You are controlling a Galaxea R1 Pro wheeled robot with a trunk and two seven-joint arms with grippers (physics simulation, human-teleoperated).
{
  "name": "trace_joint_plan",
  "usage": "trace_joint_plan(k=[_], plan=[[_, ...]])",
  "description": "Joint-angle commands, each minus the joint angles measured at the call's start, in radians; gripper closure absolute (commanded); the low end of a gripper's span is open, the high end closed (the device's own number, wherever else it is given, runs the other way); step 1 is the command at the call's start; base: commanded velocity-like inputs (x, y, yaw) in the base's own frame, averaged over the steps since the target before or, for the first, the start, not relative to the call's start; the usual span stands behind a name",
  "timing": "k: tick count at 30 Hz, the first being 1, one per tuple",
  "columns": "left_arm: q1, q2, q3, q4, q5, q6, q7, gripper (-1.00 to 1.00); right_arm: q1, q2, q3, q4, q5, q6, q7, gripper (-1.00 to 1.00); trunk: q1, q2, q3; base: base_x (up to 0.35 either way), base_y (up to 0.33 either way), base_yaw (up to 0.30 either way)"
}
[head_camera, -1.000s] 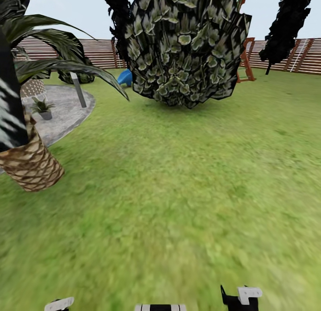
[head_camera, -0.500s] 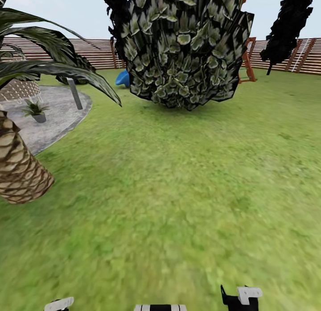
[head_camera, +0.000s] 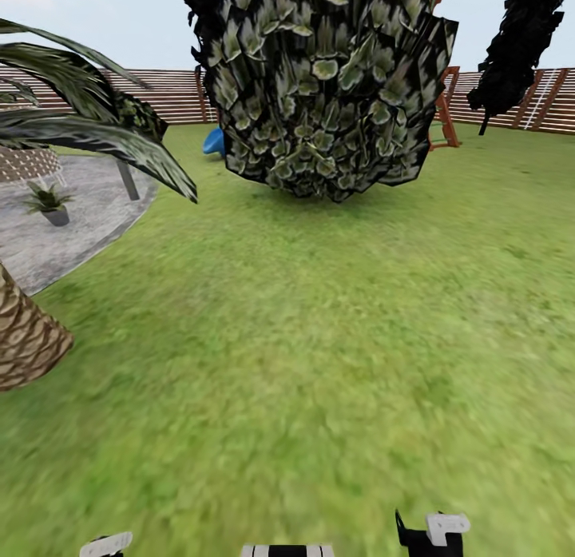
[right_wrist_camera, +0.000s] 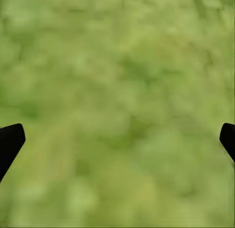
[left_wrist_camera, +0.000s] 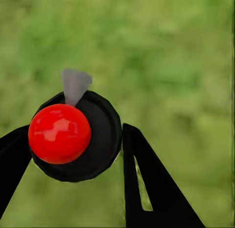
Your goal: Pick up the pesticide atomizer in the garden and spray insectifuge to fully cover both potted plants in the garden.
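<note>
1. Mostly you see blurred green lawn (head_camera: 319, 365); your arms are cut off at the head view's lower edge, only white and black bits showing.
2. Your left gripper (left_wrist_camera: 73, 154) pinches a round black object with a glossy red dome and a grey cone-shaped nozzle (left_wrist_camera: 73, 135) between its dark fingers (left_wrist_camera: 147, 184). It looks like the atomizer seen end-on, but you cannot tell for sure.
3. Your right gripper (right_wrist_camera: 117, 139) has its black fingertips (right_wrist_camera: 10, 139) spread wide over bare grass.
4. One small potted plant with pointed green leaves (head_camera: 48, 201) sits on the mottled grey stone patio (head_camera: 80, 229) at far left, just below drooping palm fronds (head_camera: 104, 141).
5. A scaly, woven-looking brown palm trunk (head_camera: 24, 341) is cropped at left.
6. A big dark leafy bush (head_camera: 327, 85) hides part of the brown slatted fence (head_camera: 176, 93).
</note>
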Motion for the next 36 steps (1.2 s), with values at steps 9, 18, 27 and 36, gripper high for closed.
trace_joint_plan(k=[9, 18, 27, 36], plan=[[0.000, 0.000, 0.009, 0.000, -0.005, -0.004, -0.007, 1.00, -0.001, 0.000, -0.007, 0.001, 0.011, -0.002, -0.003, -1.00, 0.000, 0.000, -0.001, 0.340, -0.127, 0.000], [-0.001, 0.000, 0.009, 0.000, -0.004, -0.004, -0.007, 1.00, -0.001, 0.000, -0.007, 0.001, 0.011, -0.002, -0.004, -1.00, 0.000, 0.000, -0.001, 0.340, -0.126, 0.000], [-0.001, 0.000, 0.009, 0.000, -0.005, -0.004, -0.007, 1.00, -0.001, 0.000, -0.007, 0.001, 0.011, -0.003, -0.004, -1.00, 0.000, 0.000, -0.001, 0.340, -0.121, 0.000], [-0.001, 0.000, 0.009, 0.000, -0.005, -0.002, -0.007, 1.00, -0.001, 0.000, -0.007, 0.001, 0.011, -0.002, -0.004, -1.00, 0.000, 0.000, -0.001, 0.340, -0.080, 0.000]])
